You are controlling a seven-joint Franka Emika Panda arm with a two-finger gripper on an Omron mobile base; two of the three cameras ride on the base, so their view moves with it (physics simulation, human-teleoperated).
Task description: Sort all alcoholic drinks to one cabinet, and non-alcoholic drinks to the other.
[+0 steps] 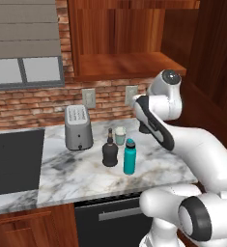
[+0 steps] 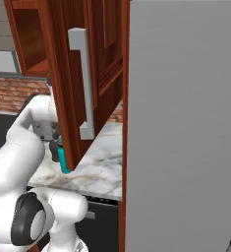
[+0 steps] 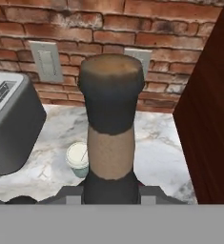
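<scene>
One black bottle point(image 3: 110, 138) is clamped at its neck between the gripper's point(image 3: 110, 193) fingers, lifted above the marble counter point(image 1: 81, 171) near the brick wall. Its twin black bottle point(image 1: 110, 152) stands on the counter beside the teal bottle point(image 1: 129, 156), with the pale green cup point(image 1: 120, 135) just behind, right of the toaster point(image 1: 78, 127).

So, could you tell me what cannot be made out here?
Left base view: the white arm covers the gripper and most of the squat black glass bottle it holds.
Right base view: the reddish-brown wooden door hides only the right edge of the slim teal bottle.
Hand view: that black bottle's body is cut off below.
</scene>
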